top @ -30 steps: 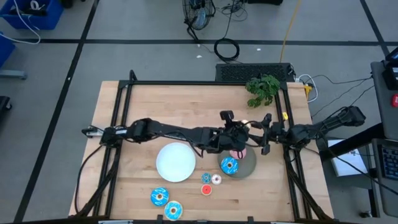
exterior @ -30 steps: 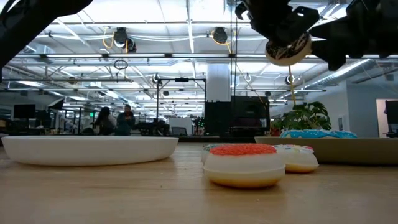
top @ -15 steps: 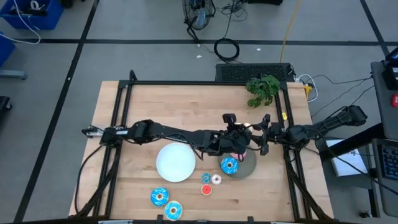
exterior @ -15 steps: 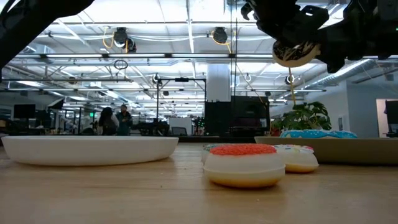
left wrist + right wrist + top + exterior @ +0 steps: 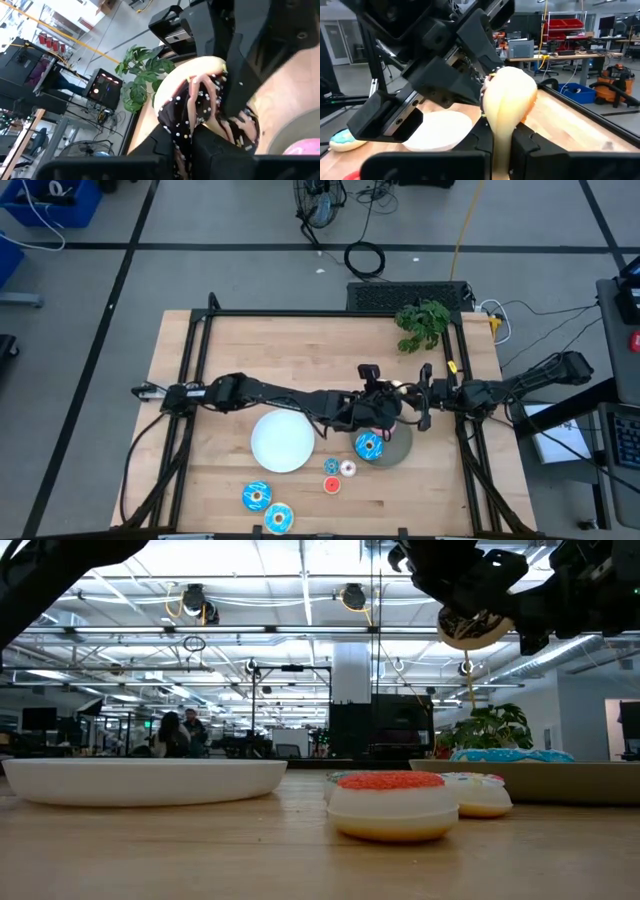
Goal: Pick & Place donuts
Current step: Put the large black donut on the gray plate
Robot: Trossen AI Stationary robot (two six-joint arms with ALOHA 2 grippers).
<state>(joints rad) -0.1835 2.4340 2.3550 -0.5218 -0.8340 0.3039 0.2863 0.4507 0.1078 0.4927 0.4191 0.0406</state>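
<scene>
Overhead lights glare, no writing legible; both grippers [image 5: 393,405] pinch one sprinkled donut [image 5: 200,107], half hidden.

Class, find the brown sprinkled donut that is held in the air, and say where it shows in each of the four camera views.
High view: mostly hidden between the two hands, just above the grey plate.
Low view: brown sprinkled donut at upper right, held above the table.
Left wrist view: centre, its sprinkled icing facing the camera.
Right wrist view: centre, its pale underside showing.
Shared landmark: the white plate, visible in the high, low and right wrist views.
</scene>
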